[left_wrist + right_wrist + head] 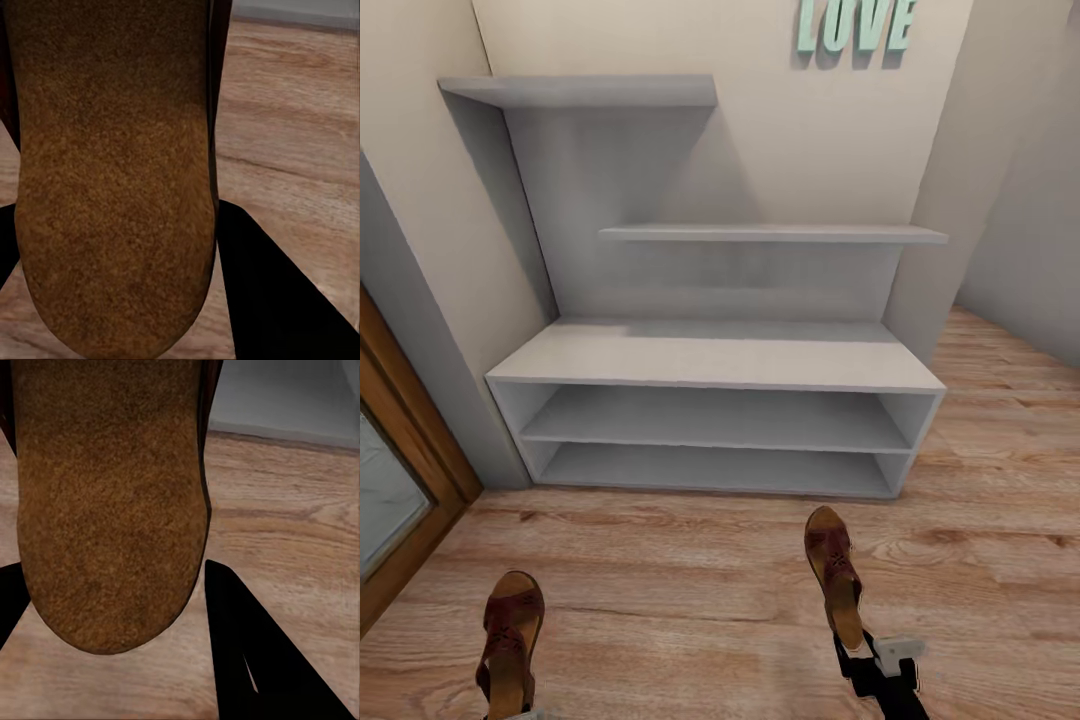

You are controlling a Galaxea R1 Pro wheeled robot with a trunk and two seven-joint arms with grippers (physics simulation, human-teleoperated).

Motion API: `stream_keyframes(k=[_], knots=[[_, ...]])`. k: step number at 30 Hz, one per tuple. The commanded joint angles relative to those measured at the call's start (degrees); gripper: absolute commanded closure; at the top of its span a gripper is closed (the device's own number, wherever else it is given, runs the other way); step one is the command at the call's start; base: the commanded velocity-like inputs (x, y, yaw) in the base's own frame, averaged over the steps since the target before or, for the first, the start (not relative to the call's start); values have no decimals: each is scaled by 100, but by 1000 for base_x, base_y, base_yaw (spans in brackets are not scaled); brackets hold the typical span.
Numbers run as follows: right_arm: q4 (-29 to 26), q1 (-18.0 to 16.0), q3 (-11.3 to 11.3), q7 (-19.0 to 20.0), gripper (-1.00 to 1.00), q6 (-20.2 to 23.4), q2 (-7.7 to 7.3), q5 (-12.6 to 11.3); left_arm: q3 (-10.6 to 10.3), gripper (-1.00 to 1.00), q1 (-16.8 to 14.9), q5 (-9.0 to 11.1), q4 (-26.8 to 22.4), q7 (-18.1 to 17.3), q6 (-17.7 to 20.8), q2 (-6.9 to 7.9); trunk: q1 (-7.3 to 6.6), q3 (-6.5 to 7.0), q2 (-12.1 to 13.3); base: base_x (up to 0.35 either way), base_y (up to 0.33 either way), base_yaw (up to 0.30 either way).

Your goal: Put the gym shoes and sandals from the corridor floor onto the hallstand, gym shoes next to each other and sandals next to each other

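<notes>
Each pincer pinches one sandal: left sandal (510,640) in the left pincer (112,300), right sandal (834,575) in the right pincer (875,660), above the corridor floor (680,590). The carrying step is in hand; next, I judge, both must be set side by side on the hallstand (720,355).

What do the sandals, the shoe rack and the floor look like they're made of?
Sandals: dark brown straps with a leather look, though that is uncertain; the footbed is tan and grainy, cork-like. Shoe rack: flat matte light grey, probably painted board, with no grain showing. Floor: light brown planks with wood grain and knots, either wood or laminate.
</notes>
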Motion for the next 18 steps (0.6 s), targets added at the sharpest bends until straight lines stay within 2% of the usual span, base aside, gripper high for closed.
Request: stream_keyframes(k=[1, 5, 10, 18], knots=[[-2, 18, -82, 12, 100, 19, -26, -5, -5, 100, 29, -27, -29, -77, 5, -36, -1, -5, -2, 0, 0, 0], [-29, 149, -240, 98, 100, -69, -158, 107, -2, 100, 146, -120, -155, 0, 38, -167, -1, -5, -2, 0, 0, 0], [-33, 311, -428, 218, 100, -238, -319, 128, -24, 100, 119, -217, -292, 97, 45, -317, -1, -5, -2, 0, 0, 0], [-5, 382, -590, 377, 100, -355, -431, 125, -43, 100, -31, -349, -298, 255, 49, -383, -1, -5, -2, 0, 0, 0]])
